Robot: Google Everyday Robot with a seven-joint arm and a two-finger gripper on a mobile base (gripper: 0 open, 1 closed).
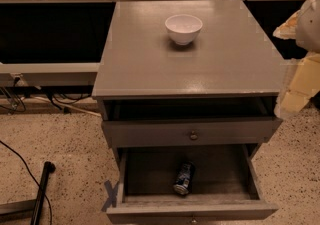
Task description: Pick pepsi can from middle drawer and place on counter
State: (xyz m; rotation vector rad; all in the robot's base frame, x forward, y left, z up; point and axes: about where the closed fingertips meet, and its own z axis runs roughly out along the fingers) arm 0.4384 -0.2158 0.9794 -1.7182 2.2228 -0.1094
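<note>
Can (184, 178): on its side in the pulled-out drawer (150, 169), near its front wall, reachable from above.
Gripper (300, 84): at the right edge beside the counter (150, 64) corner, well apart from the can; whether spread or closed, cannot tell.
Room: drawer walls stand off the can; open counter lies in front of the bowl (183, 28).

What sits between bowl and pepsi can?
Camera view: counter, then the partly open knobbed drawer front. The claw hangs beside the counter's right edge.
</note>
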